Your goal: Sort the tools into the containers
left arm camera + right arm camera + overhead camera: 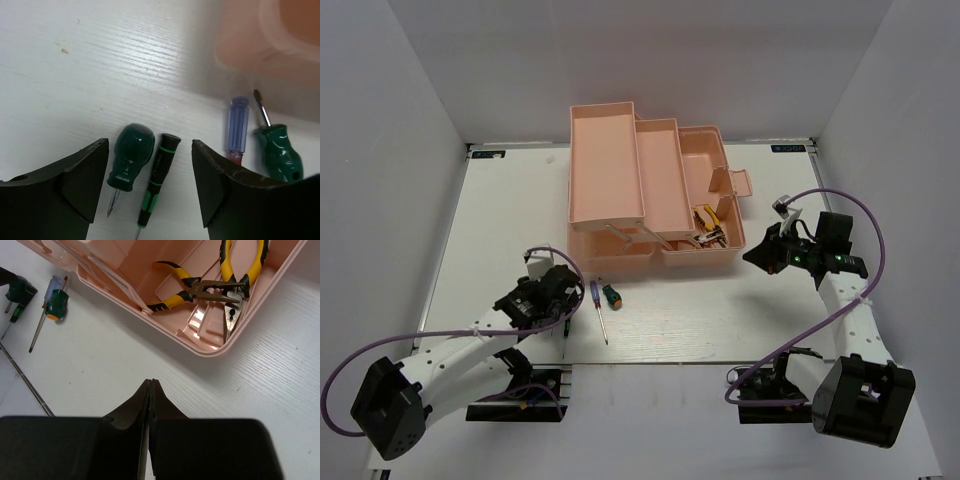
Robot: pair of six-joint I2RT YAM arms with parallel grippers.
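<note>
While the white table [500,220] holds the big pink toolbox [605,165], its trays stand open.
The left gripper [149,145] hangs low over the table with its fingers wide apart, and a fat dark green screwdriver [131,155] and a thin black-and-green screwdriver [162,160] lie between them. The right gripper [150,385] has its fingers pressed together and holds nothing. One yellow pliers [172,299] and the other yellow pliers [235,290] lie in the toolbox's bottom part, heads touching. A blue screwdriver [237,122] and a green screwdriver [277,150] lie side by side on the table, near the toolbox.

Toolbox [260,40] blurred at the corner, slim screwdriver [157,175] tip cut off below, pliers [230,315] handles cropped
</note>
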